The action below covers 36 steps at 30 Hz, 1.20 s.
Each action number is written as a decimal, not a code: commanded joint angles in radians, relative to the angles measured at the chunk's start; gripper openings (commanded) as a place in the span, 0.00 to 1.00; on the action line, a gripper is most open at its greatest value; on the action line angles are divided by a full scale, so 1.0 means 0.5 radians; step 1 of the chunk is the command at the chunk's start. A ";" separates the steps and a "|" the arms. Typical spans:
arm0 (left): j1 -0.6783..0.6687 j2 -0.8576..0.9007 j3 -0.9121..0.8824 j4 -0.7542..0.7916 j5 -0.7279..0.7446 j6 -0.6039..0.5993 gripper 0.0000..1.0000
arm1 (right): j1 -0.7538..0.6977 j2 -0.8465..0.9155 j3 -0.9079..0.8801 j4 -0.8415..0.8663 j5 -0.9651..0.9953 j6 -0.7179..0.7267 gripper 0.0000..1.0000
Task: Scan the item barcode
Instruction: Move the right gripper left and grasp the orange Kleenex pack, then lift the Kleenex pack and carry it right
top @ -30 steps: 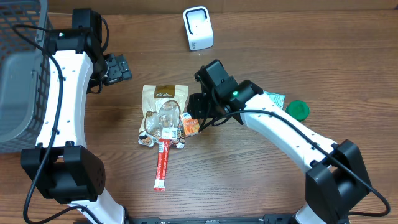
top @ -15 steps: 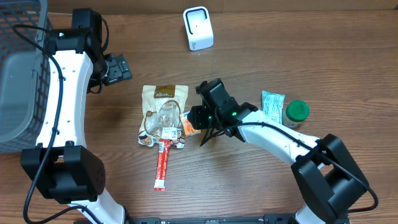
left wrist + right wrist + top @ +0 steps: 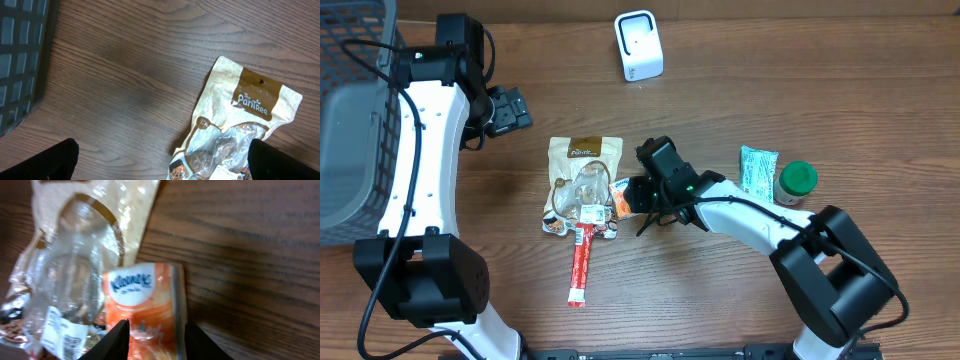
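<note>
Right wrist view blurred. Lower end of orange Kleenex pack (image 3: 147,302), just right of snack bag (image 3: 75,250), cut off by frame edge; grip contact indiscernible. Overhead: right gripper (image 3: 632,197) hides part of pack. Bag's label readable in left wrist view.

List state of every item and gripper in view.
left gripper: open, empty
right gripper: jaws straddle tissue pack, grip unclear
tissue pack: lying flat
snack bag: flat, label up
red stick packet: flat
jar: upright, lid on
teal packet: flat
scanner: upright

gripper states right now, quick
left gripper: open, holding nothing
right gripper: jaws either side of the orange tissue pack; whether it grips cannot be told
</note>
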<state>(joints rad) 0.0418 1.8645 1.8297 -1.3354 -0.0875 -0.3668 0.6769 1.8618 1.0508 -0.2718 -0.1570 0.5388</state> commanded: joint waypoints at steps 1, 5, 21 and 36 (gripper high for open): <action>0.008 0.000 0.018 0.002 -0.018 0.002 1.00 | 0.010 0.063 -0.022 0.003 -0.004 0.033 0.36; 0.008 0.000 0.018 0.002 -0.018 0.002 1.00 | 0.009 0.093 -0.022 0.004 -0.004 0.033 0.28; 0.008 0.000 0.018 0.002 -0.018 0.002 1.00 | -0.668 -0.238 0.021 -0.077 -2.020 -0.072 0.04; 0.008 0.000 0.018 0.002 -0.018 0.002 1.00 | -1.366 -0.238 0.019 -1.709 -2.825 -1.551 0.04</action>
<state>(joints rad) 0.0418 1.8645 1.8297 -1.3357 -0.0872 -0.3668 0.0345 1.7596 1.0569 -1.0294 -1.5234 0.0399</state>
